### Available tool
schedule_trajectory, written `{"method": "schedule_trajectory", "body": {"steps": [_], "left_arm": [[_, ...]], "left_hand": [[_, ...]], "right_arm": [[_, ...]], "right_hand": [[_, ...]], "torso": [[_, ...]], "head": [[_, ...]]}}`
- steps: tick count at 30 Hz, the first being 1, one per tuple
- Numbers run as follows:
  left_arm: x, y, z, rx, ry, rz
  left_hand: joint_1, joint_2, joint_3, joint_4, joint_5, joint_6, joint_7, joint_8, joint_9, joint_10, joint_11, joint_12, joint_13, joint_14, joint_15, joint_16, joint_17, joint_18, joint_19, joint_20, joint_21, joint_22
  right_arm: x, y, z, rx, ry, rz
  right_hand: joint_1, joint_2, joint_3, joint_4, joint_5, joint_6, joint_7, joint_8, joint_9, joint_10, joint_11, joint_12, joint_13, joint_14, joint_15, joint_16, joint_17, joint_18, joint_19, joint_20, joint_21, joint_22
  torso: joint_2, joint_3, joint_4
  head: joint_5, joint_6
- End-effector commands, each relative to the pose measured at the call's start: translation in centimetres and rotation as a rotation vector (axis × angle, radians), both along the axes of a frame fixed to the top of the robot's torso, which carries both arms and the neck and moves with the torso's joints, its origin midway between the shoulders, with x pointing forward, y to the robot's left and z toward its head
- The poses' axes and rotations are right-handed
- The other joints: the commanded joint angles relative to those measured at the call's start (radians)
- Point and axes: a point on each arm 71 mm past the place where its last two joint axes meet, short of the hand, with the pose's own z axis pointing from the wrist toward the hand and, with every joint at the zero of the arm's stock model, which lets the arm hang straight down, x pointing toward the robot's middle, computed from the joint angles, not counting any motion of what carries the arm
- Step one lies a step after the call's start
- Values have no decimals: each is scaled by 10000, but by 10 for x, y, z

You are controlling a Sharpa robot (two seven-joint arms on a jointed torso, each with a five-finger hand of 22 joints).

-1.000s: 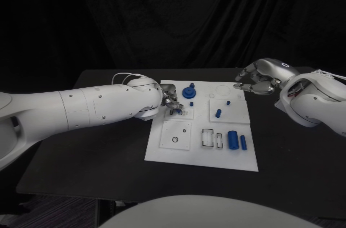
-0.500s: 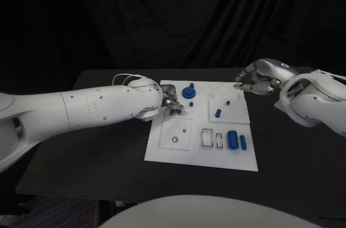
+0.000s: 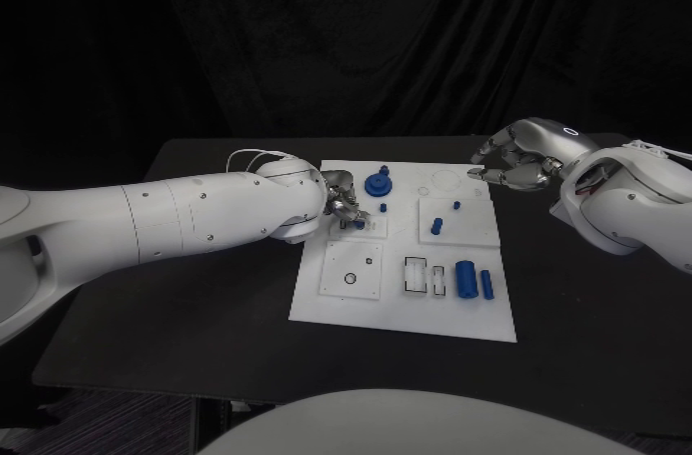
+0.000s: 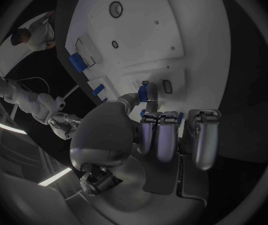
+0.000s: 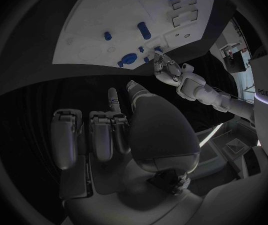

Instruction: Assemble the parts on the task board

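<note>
Black table [image 3: 216, 305] before a black curtain [image 3: 361, 45]; white board [image 3: 389, 310] at its middle. Left hand [image 3: 336, 200] over the board's left edge, fingers curled; a small blue part [image 4: 145, 84] by its fingertip, grip cannot be told. Right hand [image 3: 516, 165] off the far right corner, fingers curled, contents unclear. Large blue cylinder [image 3: 466, 277] lies lengthwise, pointing near-to-far, right of the slots.
</note>
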Motion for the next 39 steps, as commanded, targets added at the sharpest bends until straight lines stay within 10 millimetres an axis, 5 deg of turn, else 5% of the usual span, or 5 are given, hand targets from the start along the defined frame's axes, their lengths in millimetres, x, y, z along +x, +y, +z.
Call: {"method": "schedule_trajectory", "body": {"steps": [1, 39], "left_arm": [[-3, -1, -5, 5, 171, -137], [-5, 1, -10, 68, 335, -126]], "left_hand": [[1, 120, 200, -163, 3, -28, -54, -57, 15, 1061, -57, 28, 2609, 1039, -46, 26, 2633, 98, 461, -52, -63, 1844], [-33, 105, 317, -218, 4, -40, -55, -90, 53, 1061, -56, 28, 2609, 1039, -41, 26, 2633, 116, 416, -49, -110, 1787]], "right_arm": [[0, -2, -2, -66, 116, -197], [0, -3, -3, -135, 232, -244]], "right_hand": [[65, 8, 1, -72, 36, 86, -11, -62, -9, 1043, 51, 26, 2635, 1029, 75, 29, 2635, 16, 641, 79, -65, 2396], [60, 16, -2, -82, 35, 94, -10, -77, -16, 1043, 55, 26, 2635, 1029, 79, 29, 2635, 23, 625, 85, -91, 2387]], "torso": [[-4, 2, 6], [-1, 0, 4]], "head": [[10, 2], [36, 2]]}}
